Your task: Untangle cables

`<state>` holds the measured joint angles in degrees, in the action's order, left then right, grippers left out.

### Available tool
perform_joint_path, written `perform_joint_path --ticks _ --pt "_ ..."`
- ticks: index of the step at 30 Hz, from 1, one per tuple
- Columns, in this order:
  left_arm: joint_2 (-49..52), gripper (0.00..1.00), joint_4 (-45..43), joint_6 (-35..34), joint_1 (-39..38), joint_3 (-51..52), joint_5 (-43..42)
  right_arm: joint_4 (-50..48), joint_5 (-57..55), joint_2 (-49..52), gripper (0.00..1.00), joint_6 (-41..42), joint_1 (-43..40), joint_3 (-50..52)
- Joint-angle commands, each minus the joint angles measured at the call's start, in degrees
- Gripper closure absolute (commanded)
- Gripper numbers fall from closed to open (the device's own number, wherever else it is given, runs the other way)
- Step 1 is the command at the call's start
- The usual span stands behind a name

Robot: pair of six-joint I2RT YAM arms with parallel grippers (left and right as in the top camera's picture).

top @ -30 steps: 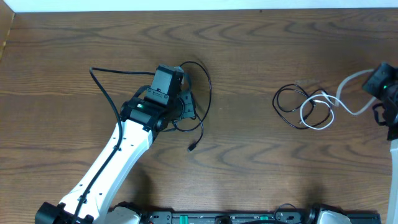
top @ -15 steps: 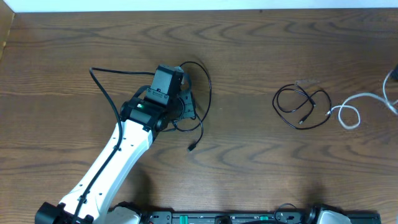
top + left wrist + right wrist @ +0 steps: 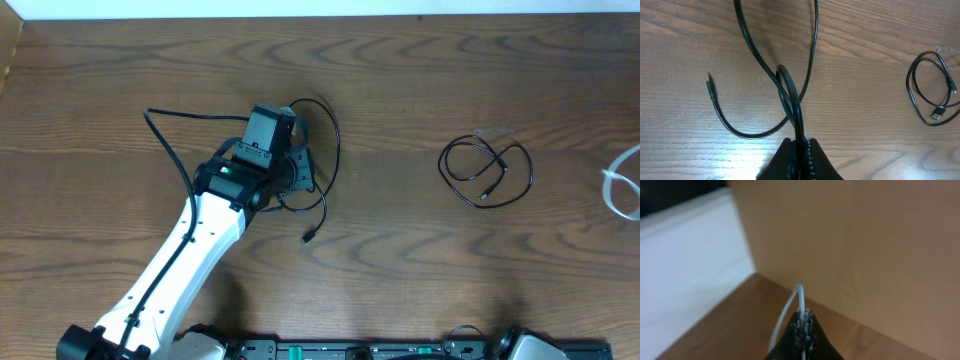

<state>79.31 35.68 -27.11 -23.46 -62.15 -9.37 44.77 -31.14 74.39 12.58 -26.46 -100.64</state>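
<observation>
Overhead, the left gripper [image 3: 800, 146] hovers near the middle, above the brown wooden table [image 3: 400, 80]. Its jaws are pinched tight on a long thin black cable [image 3: 336, 140], whose loose plug end [image 3: 309, 238] trails toward five o'clock. A small coiled black cable [image 3: 487, 170] lies alone toward three o'clock. Farther right, a white cable loop [image 3: 608, 185] pokes in at the table's edge, clamped in the closed jaws of the right gripper [image 3: 802, 319].
</observation>
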Motion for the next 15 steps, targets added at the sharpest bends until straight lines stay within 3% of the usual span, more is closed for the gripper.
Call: perform_joint_path --ticks 1,10,15 --pt "0.2 0.93 0.1 0.5 -0.1 -0.2 -0.5 0.8 -3.8 4.6 0.99 0.6 -1.3 -0.6" --pt "0.2 0.93 0.6 0.5 -0.1 -0.2 -0.5 3.7 18.8 18.5 0.99 0.6 -6.3 -0.6" --pt "0.2 0.93 0.5 0.5 -0.2 -0.2 -0.5 8.7 23.2 25.1 0.99 0.6 -9.9 -0.6"
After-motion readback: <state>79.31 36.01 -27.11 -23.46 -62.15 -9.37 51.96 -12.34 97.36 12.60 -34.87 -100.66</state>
